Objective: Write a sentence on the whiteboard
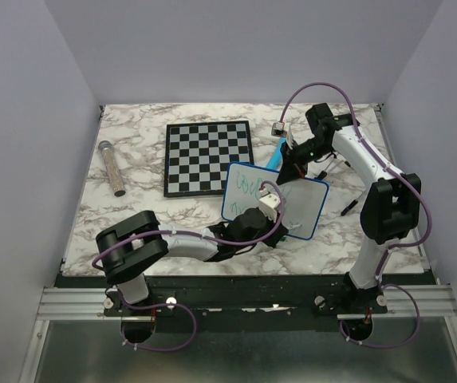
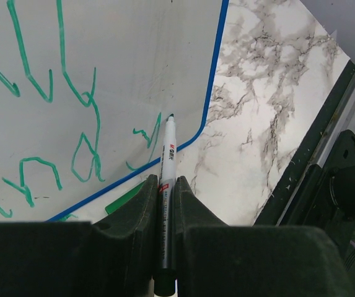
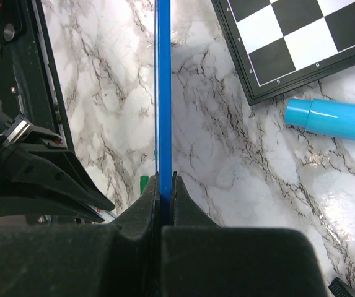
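The whiteboard (image 1: 292,203), white with a blue rim, is held up at a tilt right of centre over the marble table. Green handwritten letters (image 2: 41,86) run in rows across it, and they also show in the top view (image 1: 248,182). My left gripper (image 2: 165,180) is shut on a grey marker (image 2: 167,158) whose tip touches the board near its lower right corner; in the top view this gripper (image 1: 274,214) is over the board. My right gripper (image 3: 165,176) is shut on the board's blue rim (image 3: 163,93), seen edge-on; in the top view it (image 1: 294,166) is at the board's far edge.
A black-and-white checkered board (image 1: 208,157) lies behind the whiteboard and also shows in the right wrist view (image 3: 301,37). A cyan tube (image 3: 332,119) lies beside it. A speckled cylinder (image 1: 112,167) lies at the left. A small black piece (image 1: 349,208) lies right of the whiteboard. A green piece (image 2: 122,199) shows at the board's near edge.
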`<state>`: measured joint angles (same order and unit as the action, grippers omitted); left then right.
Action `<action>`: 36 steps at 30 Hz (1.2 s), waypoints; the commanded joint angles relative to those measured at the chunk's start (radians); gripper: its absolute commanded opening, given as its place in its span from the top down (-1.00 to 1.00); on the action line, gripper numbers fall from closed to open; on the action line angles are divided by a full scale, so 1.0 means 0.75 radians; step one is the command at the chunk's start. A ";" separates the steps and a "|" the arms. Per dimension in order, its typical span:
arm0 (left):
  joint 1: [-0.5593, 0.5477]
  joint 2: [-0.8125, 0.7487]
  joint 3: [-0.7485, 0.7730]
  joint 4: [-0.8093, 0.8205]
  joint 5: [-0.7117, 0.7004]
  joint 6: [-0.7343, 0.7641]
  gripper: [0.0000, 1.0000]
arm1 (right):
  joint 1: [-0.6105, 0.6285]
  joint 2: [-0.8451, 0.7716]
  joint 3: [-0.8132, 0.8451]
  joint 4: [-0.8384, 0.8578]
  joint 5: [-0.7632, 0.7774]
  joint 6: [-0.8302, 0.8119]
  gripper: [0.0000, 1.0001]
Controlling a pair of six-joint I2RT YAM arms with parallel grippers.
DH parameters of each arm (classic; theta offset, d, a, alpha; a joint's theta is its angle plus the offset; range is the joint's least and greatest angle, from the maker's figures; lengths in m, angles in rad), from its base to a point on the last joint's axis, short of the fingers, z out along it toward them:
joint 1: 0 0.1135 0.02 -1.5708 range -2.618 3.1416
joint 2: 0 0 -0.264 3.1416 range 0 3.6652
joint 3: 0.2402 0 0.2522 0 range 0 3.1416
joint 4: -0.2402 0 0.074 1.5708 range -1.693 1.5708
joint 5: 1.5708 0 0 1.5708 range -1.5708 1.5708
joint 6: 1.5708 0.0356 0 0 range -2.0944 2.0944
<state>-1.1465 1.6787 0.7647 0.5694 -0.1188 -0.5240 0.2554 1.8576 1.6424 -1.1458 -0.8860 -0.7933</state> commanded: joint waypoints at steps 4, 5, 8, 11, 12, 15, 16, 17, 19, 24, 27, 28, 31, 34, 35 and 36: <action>0.021 0.040 0.044 -0.017 0.013 0.003 1.00 | 0.015 -0.002 -0.001 0.022 -0.015 -0.026 0.99; 0.021 0.046 0.046 -0.021 0.019 0.001 1.00 | 0.015 -0.002 -0.001 0.022 -0.017 -0.026 0.99; 0.025 0.057 0.054 -0.031 0.042 -0.007 1.00 | 0.015 -0.002 -0.001 0.020 -0.017 -0.028 0.99; 0.029 0.065 0.056 -0.058 0.048 -0.021 1.00 | 0.013 -0.004 -0.001 0.020 -0.017 -0.030 0.99; 0.029 0.067 0.056 -0.064 0.046 -0.023 1.00 | 0.013 -0.002 -0.001 0.020 -0.017 -0.028 0.99; 0.032 0.057 0.044 -0.082 0.038 -0.029 1.00 | 0.013 -0.002 -0.001 0.020 -0.017 -0.028 0.99; 0.032 0.055 0.040 -0.082 0.036 -0.032 1.00 | 0.013 -0.002 0.001 0.020 -0.017 -0.030 0.99; 0.032 0.044 0.030 -0.086 0.034 -0.034 1.00 | 0.015 -0.002 0.001 0.020 -0.015 -0.030 0.99; 0.032 0.038 0.020 -0.090 0.021 -0.042 1.00 | 0.013 -0.004 0.001 0.020 -0.017 -0.028 0.99; 0.034 0.012 -0.003 -0.094 -0.017 -0.046 1.00 | 0.013 -0.004 0.001 0.018 -0.017 -0.028 0.99; 0.034 -0.007 -0.001 -0.109 -0.048 -0.040 1.00 | 0.013 -0.004 0.001 0.018 -0.019 -0.028 0.99; 0.034 -0.009 0.001 -0.123 -0.058 -0.038 1.00 | 0.015 -0.004 -0.001 0.018 -0.017 -0.028 0.99; 0.034 -0.023 -0.003 -0.117 -0.071 -0.034 1.00 | 0.015 -0.004 0.001 0.018 -0.019 -0.028 0.99; 0.034 -0.029 -0.005 -0.097 -0.073 -0.034 1.00 | 0.015 -0.004 0.001 0.018 -0.019 -0.028 0.99; 0.034 -0.031 -0.003 -0.092 -0.071 -0.030 1.00 | 0.013 -0.004 0.001 0.018 -0.017 -0.030 0.99; 0.034 -0.031 -0.003 -0.084 -0.067 -0.025 1.00 | 0.013 -0.004 0.001 0.018 -0.019 -0.028 0.99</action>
<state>-1.1381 1.6794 0.7761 0.4992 -0.0971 -0.5591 0.2554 1.8576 1.6424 -1.1458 -0.8860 -0.7933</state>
